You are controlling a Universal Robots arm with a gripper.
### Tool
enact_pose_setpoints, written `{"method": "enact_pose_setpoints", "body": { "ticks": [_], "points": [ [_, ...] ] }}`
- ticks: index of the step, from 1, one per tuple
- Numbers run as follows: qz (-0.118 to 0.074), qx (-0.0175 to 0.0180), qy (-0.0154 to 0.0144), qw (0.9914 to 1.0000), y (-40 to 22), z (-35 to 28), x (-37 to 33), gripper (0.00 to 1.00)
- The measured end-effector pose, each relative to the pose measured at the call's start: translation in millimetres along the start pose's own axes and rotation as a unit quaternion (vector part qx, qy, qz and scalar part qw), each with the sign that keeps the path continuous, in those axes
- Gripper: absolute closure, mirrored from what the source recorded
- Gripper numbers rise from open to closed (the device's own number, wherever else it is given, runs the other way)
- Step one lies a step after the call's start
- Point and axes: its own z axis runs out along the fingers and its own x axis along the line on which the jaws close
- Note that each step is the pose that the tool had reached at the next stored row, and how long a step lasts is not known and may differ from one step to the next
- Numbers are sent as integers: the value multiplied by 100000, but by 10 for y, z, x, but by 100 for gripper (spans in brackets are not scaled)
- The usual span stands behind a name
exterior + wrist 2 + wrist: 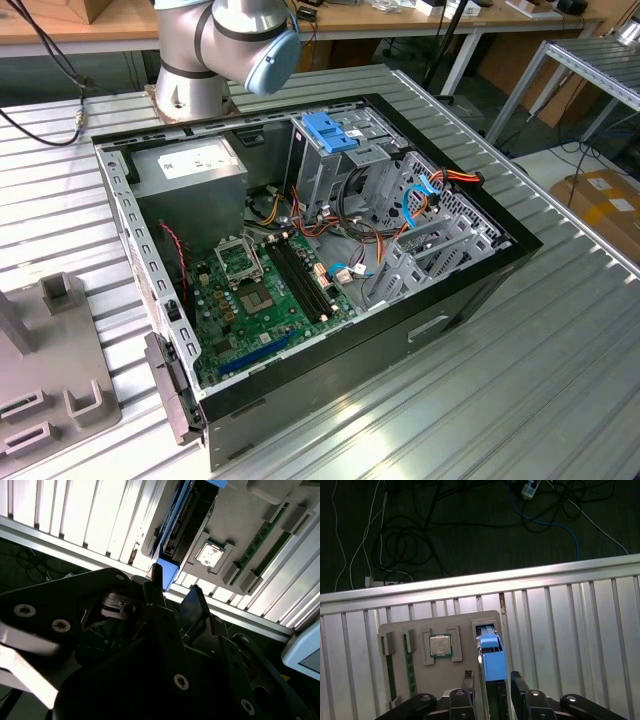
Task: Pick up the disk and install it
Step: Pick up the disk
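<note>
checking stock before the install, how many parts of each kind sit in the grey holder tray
disk: 1
processor chip: 1
memory sticks: 2
total in the grey holder tray: 4

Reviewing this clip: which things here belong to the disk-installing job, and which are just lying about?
Part of the job:
- disk, standing on edge in the grey holder tray
- gripper, open, astride the disk
- open computer case

Lying about:
- processor chip and memory stick, in the same tray
- cables on the floor
</note>
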Motion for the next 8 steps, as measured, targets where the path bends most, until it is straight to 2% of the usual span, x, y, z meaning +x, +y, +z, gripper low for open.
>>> {"method": "enact_pose_setpoints", "body": {
  "ticks": [7,8],
  "points": [
    [2,2,-9,100000,0,1,0,58],
    [-40,14,-14,100000,0,21,0,58]
  ]
}}
